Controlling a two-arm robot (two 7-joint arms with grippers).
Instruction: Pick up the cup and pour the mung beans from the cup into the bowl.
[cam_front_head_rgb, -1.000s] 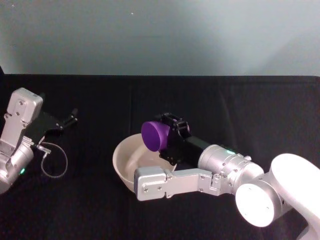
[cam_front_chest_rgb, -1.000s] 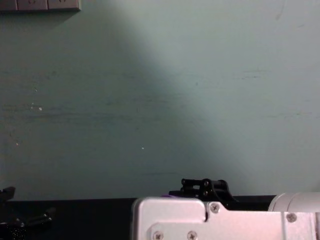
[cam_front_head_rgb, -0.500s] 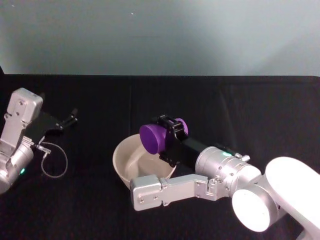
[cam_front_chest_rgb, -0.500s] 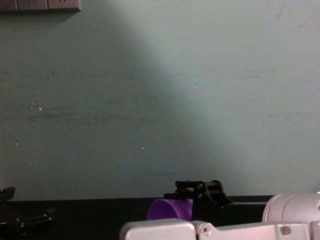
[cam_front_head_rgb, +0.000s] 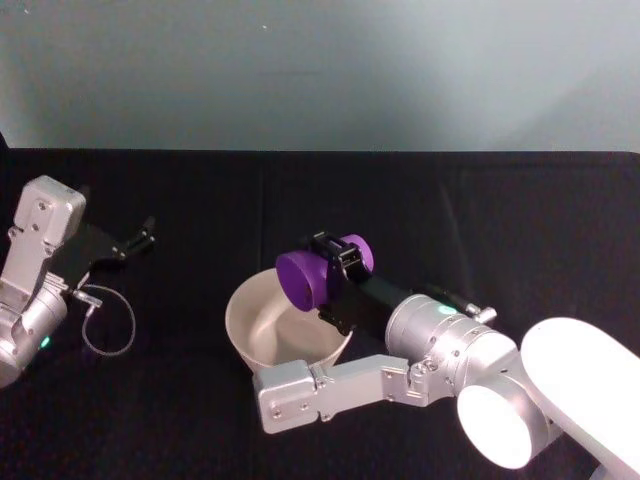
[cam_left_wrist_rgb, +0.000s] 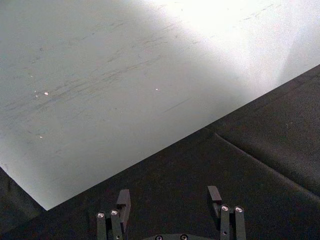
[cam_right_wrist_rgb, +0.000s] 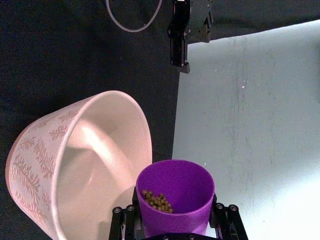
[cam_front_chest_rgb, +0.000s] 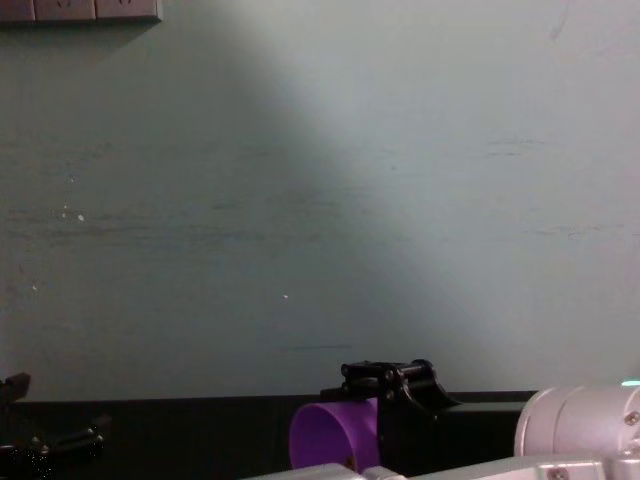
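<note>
My right gripper (cam_front_head_rgb: 336, 263) is shut on the purple cup (cam_front_head_rgb: 306, 278) and holds it tipped far over, just above the far rim of the whitish bowl (cam_front_head_rgb: 243, 338). Looking into the cup (cam_right_wrist_rgb: 175, 200) from the right wrist, a small heap of mung beans (cam_right_wrist_rgb: 156, 200) lies against its inner wall. Beside it the bowl (cam_right_wrist_rgb: 35, 165) shows a leaf pattern outside and a bare inside. From the chest, the cup (cam_front_chest_rgb: 328, 436) and the right gripper (cam_front_chest_rgb: 388, 380) sit low in the middle. My left gripper (cam_front_head_rgb: 138, 241) is parked open at the far left.
A thin wire loop (cam_front_head_rgb: 108, 320) lies on the black cloth by the left arm. My right arm's silver link (cam_front_head_rgb: 330, 390) crosses in front of the bowl. A pale wall (cam_front_head_rgb: 320, 70) rises behind the table's back edge.
My right arm has shifted slightly left and the cup has tipped further over the bowl. In the chest view the cup has come into sight as the silver link dropped. The left arm is still.
</note>
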